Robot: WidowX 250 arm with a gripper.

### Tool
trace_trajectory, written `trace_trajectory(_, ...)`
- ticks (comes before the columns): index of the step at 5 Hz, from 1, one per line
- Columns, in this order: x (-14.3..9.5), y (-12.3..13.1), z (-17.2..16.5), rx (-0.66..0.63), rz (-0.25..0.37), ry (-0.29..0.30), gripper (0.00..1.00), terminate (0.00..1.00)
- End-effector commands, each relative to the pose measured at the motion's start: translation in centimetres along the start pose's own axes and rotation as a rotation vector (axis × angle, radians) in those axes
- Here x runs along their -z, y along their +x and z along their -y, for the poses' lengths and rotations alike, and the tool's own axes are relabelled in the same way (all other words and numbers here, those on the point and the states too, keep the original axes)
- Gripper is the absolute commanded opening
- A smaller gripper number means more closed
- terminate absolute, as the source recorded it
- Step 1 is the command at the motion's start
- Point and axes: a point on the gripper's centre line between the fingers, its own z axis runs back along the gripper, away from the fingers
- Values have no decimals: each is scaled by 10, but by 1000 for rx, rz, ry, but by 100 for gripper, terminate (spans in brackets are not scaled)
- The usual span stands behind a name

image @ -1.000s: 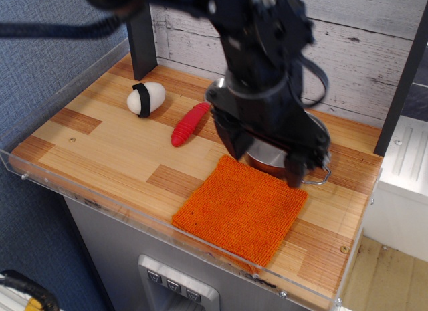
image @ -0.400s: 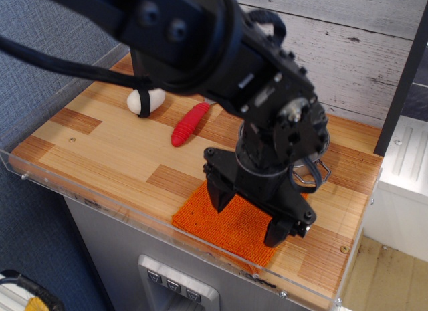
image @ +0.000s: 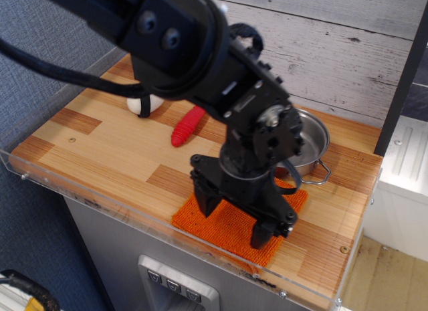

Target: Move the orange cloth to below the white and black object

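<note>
Premises are judged to be a robot test station dressed as a toy kitchen, not a real one. A small butcher-block style wooden counter (image: 100, 150) is enclosed by a clear acrylic rim (image: 87, 200), bolted at the corners. A whitewashed plank backdrop (image: 348, 50) is fitted behind; blue fabric panelling (image: 47, 37) is seen to the left. A grey cabinet front with push buttons (image: 175, 288) is noted below. A black robot arm (image: 200, 63) is mounted overhead
</note>
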Motion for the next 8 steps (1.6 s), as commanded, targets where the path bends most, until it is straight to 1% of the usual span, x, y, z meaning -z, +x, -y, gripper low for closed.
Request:
trace_trajectory(1,5,-4,-12,-47,61,-17,100,0)
trace_trajectory(2,17,-13,-12,-120,104,-83,100,0)
trace_trajectory(3,27,-19,-8,-177,165,-106,100,0)
trace_trajectory(4,39,-26,-7,-208,156,-151,100,0)
trace_trajectory(5,41,-29,-8,-218,128,-149,100,0)
trace_trajectory(6,33,-26,-10,-228,54,-137,100,0)
trace_trajectory(7,16,-18,-10,-309,-124,-171,100,0)
trace_trajectory(8,4,-15,-14,-327,-147,-194,100,0)
